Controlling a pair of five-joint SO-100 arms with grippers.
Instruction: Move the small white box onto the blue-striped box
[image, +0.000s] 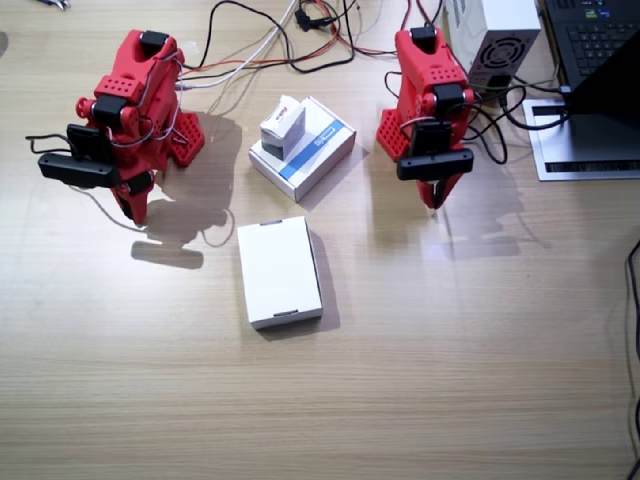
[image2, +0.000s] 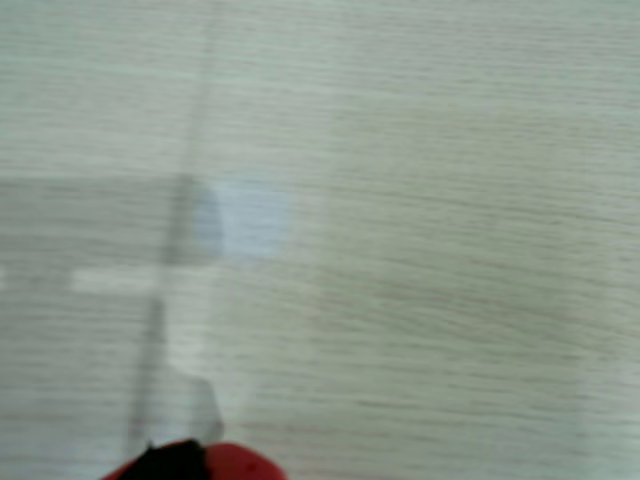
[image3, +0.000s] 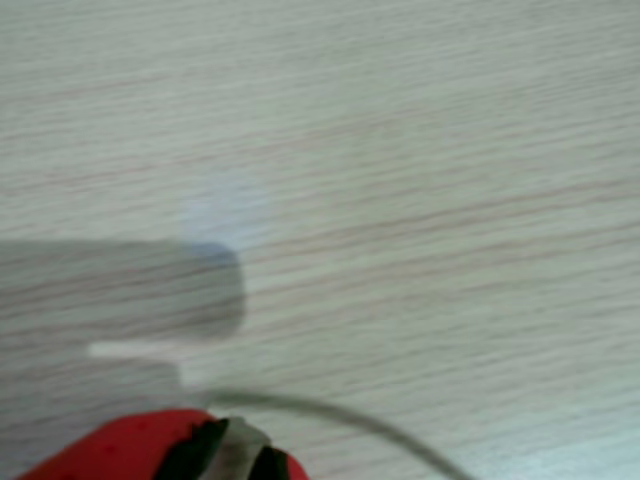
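The right arm (image: 125, 115) stands folded at the far left, its claw (image: 135, 208) pointing down at the table (image: 450, 380); whether it is clenched cannot be told. The small white box (image: 283, 124) sits on the blue-striped box (image: 305, 150). Nearer lies a plain white box (image: 279, 271). The left arm (image: 430, 95) is folded too, its claw (image: 436, 196) apparently closed and empty. Both wrist views are blurred, showing only wood grain and a cut-off red tip (image2: 195, 462).

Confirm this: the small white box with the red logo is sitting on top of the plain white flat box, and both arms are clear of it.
Wrong box. The fixed view shows the small white box on the blue-striped box; the plain white flat box carries nothing. Both arms are indeed clear of it.
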